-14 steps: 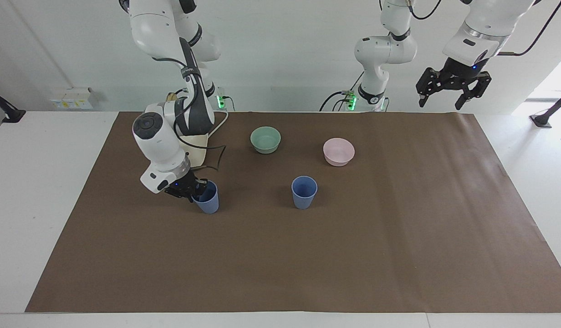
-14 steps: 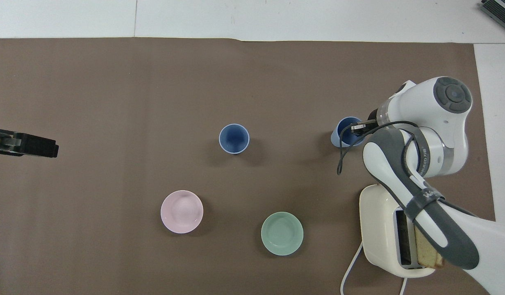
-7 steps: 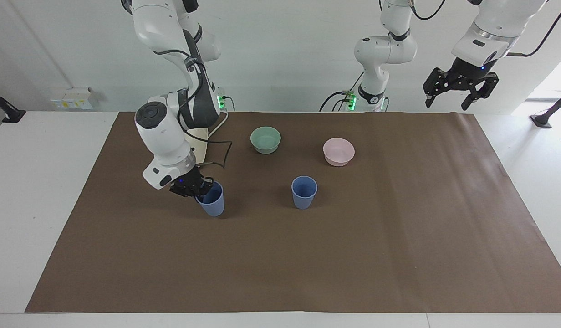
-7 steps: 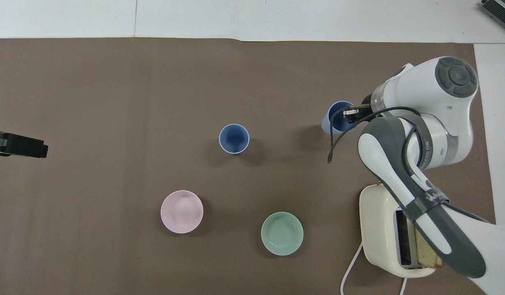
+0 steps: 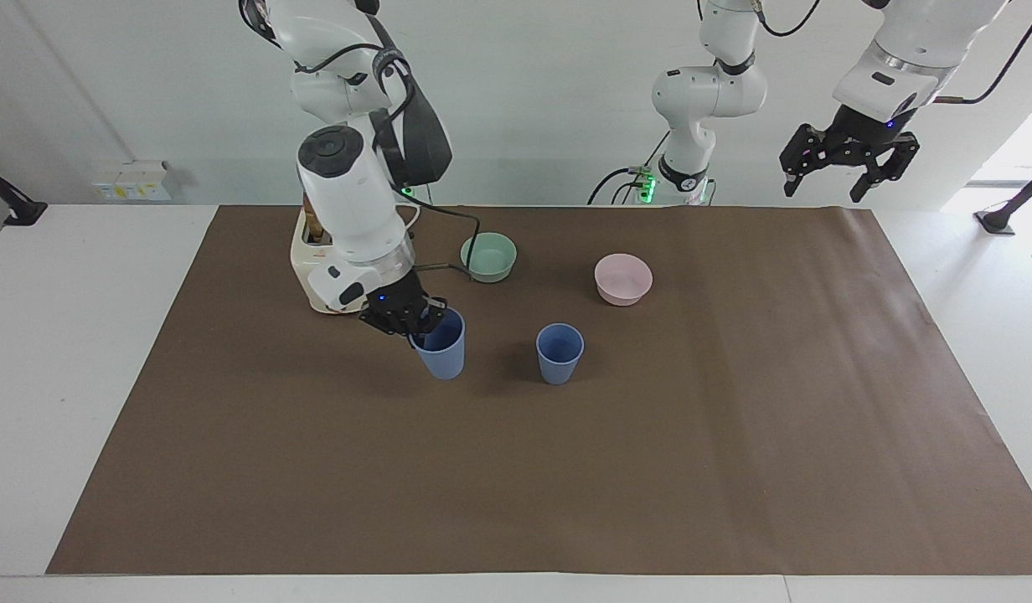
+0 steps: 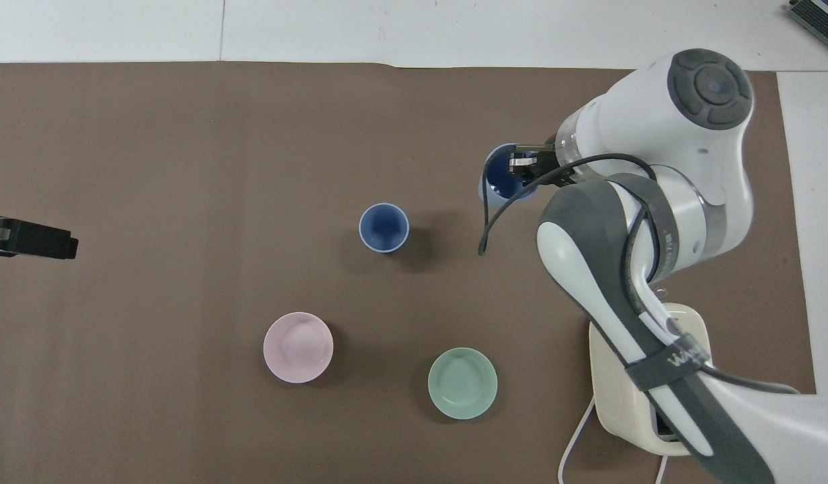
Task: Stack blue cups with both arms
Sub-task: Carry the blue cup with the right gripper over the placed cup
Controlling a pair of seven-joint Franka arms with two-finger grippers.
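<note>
Both cups (image 5: pixel 440 352) (image 5: pixel 559 353) were matte periwinkle blue; one bowl (image 5: pixel 488 256) mint green, the other (image 5: pixel 623 278) pale pink; the surface covering (image 5: pixel 566 469) plain brown; the toaster (image 5: pixel 308 268) cream.

matt plastic blue cups (image 5: pixel 559 353), glossy white arms (image 5: pixel 353 197)

Overhead view: the right arm (image 6: pixel 656 222) covers most of the toaster (image 6: pixel 615 403), whose slots are largely hidden, and its lower links run off the bottom edge. The right gripper (image 6: pixel 521 165) overlaps the rim of the held cup (image 6: pixel 498 191), so the fingertips cannot be made out. Only the tip of the left gripper (image 6: pixel 31 236) shows, cut by the frame edge.

Facing view: both arms (upper links) leave the top edge; the right arm (image 5: pixel 353 201) hides part of the toaster (image 5: pixel 302 260).
</note>
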